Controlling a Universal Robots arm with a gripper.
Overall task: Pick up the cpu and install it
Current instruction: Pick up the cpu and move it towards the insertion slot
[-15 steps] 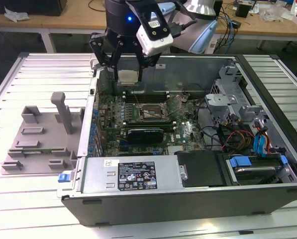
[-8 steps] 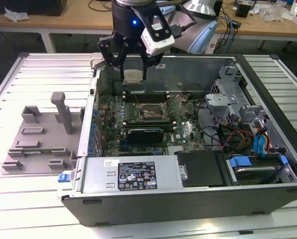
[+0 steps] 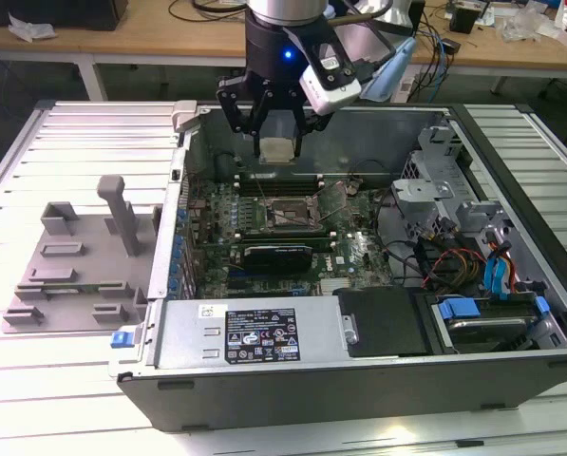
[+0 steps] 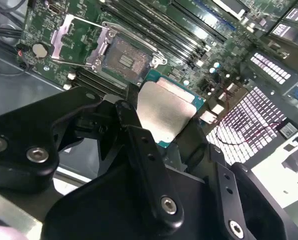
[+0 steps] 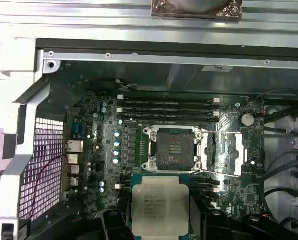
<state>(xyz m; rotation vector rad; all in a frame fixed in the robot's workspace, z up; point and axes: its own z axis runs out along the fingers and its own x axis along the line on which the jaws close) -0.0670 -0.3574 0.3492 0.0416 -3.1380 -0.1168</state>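
Observation:
My gripper (image 3: 276, 142) hangs above the open computer case (image 3: 174, 285), shut on the cpu (image 3: 278, 149), a flat square chip with a silver-grey metal top. In both wrist views the cpu (image 4: 163, 112) (image 5: 160, 207) sits between the black fingers (image 4: 139, 145), held by its edges. The motherboard's socket (image 3: 288, 211) (image 4: 126, 60) (image 5: 173, 147) lies below and a little ahead of the chip, bare, with its metal load plate (image 4: 71, 32) (image 5: 226, 150) swung open to one side. The chip is well above the board and apart from the socket.
Memory slots (image 5: 168, 107) run beside the socket on the green motherboard (image 3: 340, 252). A black card (image 3: 278, 252) lies near it. A drive cage and coloured cables (image 3: 473, 266) fill the case on the exterior view's right. A grey plastic fixture (image 3: 74, 266) stands outside the case on the left.

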